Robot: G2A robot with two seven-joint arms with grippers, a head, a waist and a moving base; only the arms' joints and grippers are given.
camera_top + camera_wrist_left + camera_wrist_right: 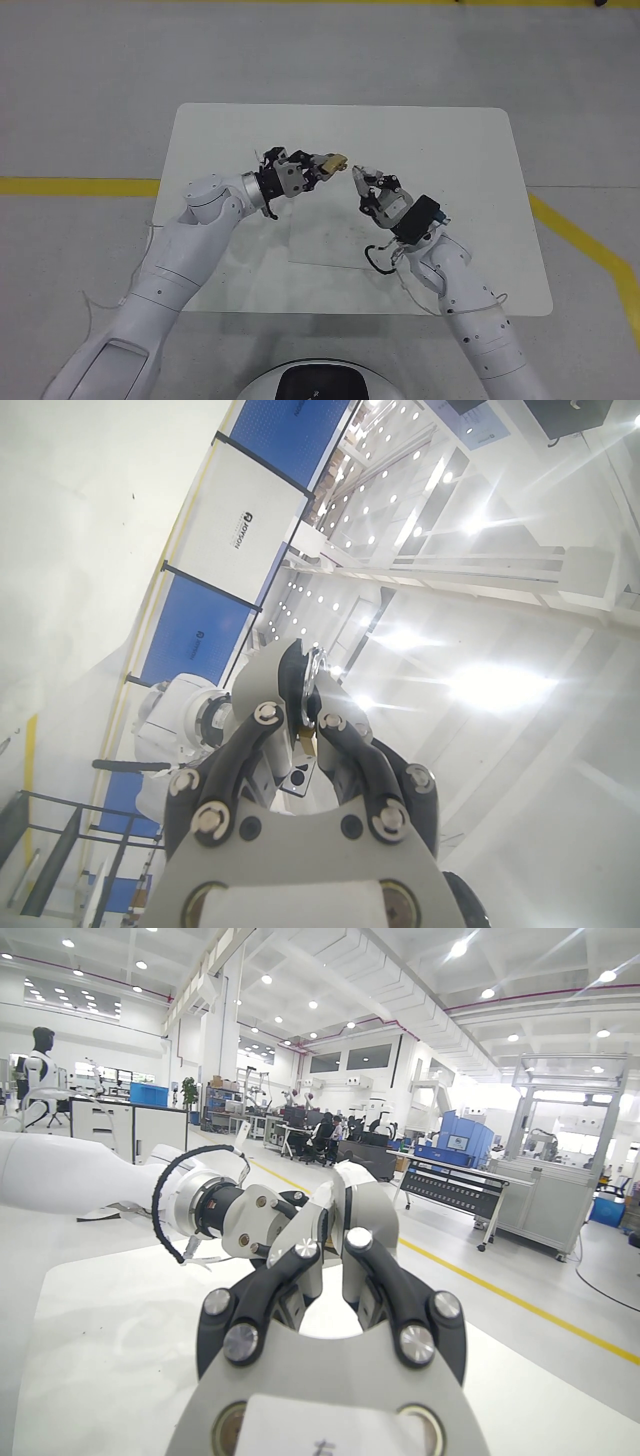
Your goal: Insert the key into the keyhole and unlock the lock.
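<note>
My left gripper (318,163) is held above the middle of the white table (470,140), shut on a brass padlock (334,160). In the left wrist view the padlock's silver shackle (314,672) sticks out between the fingers, and a bit of the brass body (308,743) shows lower down. My right gripper (361,180) is just to the right of the padlock, a short gap away, with its fingertips (334,1193) pressed together. A small silvery key (357,172) pokes from the lock toward them; most of it is hidden.
A thin pale sheet (322,240) lies flat on the table below the grippers. Both grippers are in the air over the table's centre. Yellow floor lines (70,186) run past the table's left and right sides.
</note>
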